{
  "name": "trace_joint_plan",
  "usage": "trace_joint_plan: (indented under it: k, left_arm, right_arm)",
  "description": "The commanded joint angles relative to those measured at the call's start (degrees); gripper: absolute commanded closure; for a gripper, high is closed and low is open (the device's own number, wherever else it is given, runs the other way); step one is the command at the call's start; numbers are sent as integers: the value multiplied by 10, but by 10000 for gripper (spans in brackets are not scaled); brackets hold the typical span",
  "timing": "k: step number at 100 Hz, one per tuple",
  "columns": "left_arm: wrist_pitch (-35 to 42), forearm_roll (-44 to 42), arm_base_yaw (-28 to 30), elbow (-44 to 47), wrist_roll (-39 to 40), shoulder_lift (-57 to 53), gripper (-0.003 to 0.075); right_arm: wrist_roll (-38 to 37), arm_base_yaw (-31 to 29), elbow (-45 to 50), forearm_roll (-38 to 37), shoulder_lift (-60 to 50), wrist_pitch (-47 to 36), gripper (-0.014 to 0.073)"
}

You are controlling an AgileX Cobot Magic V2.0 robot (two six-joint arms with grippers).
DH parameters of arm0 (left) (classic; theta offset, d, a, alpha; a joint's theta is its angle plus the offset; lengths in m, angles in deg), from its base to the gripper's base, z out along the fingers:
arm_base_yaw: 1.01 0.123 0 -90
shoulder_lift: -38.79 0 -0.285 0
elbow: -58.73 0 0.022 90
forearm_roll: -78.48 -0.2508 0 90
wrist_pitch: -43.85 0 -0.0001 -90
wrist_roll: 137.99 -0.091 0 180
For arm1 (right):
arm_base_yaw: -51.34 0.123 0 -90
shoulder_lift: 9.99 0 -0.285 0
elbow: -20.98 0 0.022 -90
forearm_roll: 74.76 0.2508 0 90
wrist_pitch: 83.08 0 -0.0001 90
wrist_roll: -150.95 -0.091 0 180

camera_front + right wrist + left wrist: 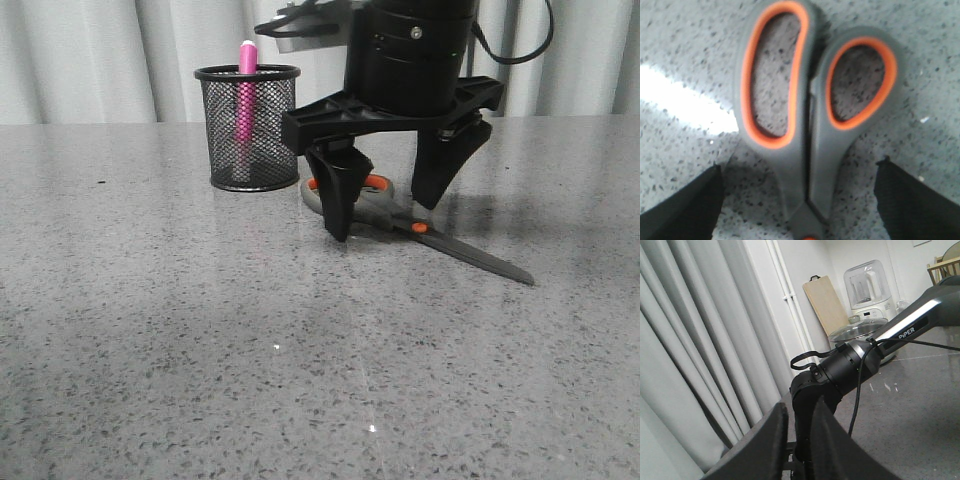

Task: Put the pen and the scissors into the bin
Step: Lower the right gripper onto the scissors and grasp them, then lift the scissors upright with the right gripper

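The scissors lie flat on the table, handles toward the bin, blades pointing to the front right. My right gripper is open and low over them, one finger on each side of the part between handles and pivot. In the right wrist view the scissors lie between the fingertips of the gripper, not touching them. The pink pen stands upright in the black mesh bin. My left gripper is slightly open and empty, raised and facing the right arm.
Grey curtains hang behind the table's far edge. The bin stands just left of the scissors' handles. The speckled grey table stretches to the front. The left wrist view shows curtains and a kitchen appliance far off.
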Motion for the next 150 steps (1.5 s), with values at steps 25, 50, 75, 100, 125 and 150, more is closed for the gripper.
trace_joint_plan:
  k: [25, 50, 75, 100, 125, 150]
  left_arm:
    - [0, 38, -16, -14, 7, 1, 624]
    - [0, 38, -16, -14, 7, 1, 624]
    - [-7, 38, -16, -14, 7, -2, 624]
    - [14, 38, -16, -14, 7, -34, 624]
    - [29, 38, -16, -14, 7, -38, 624]
    - [25, 37, -16, -14, 24, -38, 624]
  right_arm:
    - [13, -43, -15, 38, -14, -12, 319]
    - [35, -46, -15, 62, 11, 41, 606]
    - [41, -46, -15, 72, -21, 17, 662]
    - [41, -46, -15, 45, -157, -92, 662]
    - [41, -34, -13, 76, -207, -432, 662]
    - [40, -19, 37, 76, -145, -788, 665]
